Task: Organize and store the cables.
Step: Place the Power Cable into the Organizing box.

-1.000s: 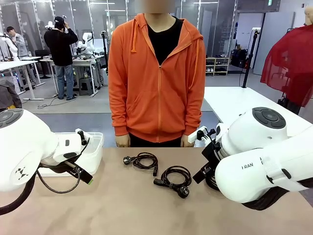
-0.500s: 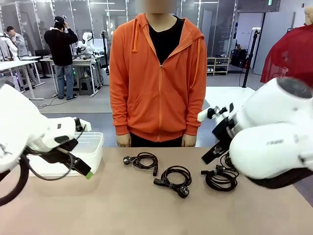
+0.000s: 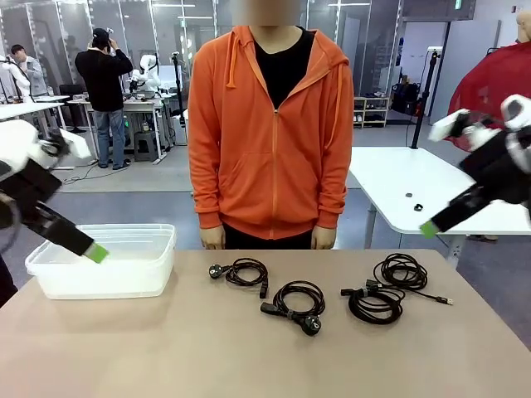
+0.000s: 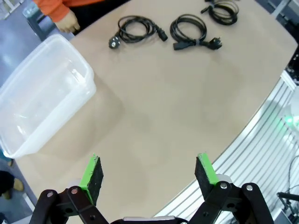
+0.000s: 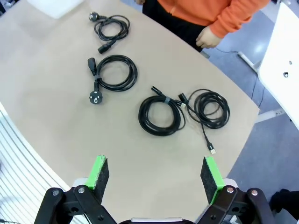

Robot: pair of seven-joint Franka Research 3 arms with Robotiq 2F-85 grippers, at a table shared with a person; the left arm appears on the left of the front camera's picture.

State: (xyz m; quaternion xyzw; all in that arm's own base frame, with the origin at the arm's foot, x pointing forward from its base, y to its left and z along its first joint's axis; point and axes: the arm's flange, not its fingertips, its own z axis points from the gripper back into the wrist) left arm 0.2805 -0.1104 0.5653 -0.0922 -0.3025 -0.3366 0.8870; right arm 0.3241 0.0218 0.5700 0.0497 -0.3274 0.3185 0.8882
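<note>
Left wrist view is showing the left pincer [image 4: 148, 163] released, jaws wide, high above the worktop [image 4: 163, 107]; the right pincer [image 5: 154, 163] is gaping likewise. Both arms, crowding the near worktop a second ago, are now raised out sideways. Farther on, four coiled cables [image 5: 144, 119] are lying untouched, right of the clear bin [image 3: 99, 282], before the person [image 3: 270, 141].

- The storage bin [image 3: 108, 280] sits at the left end of the table [image 3: 191, 348].
- To its right lies a power cord [image 3: 246, 272].
- A second power cord [image 3: 297, 297] lies right of that, nearer the robot.
- Rightmost, a near coil [image 3: 375, 305] lies just before a far coil [image 3: 401, 269].
- A person [image 3: 270, 141] stands behind the table.
</note>
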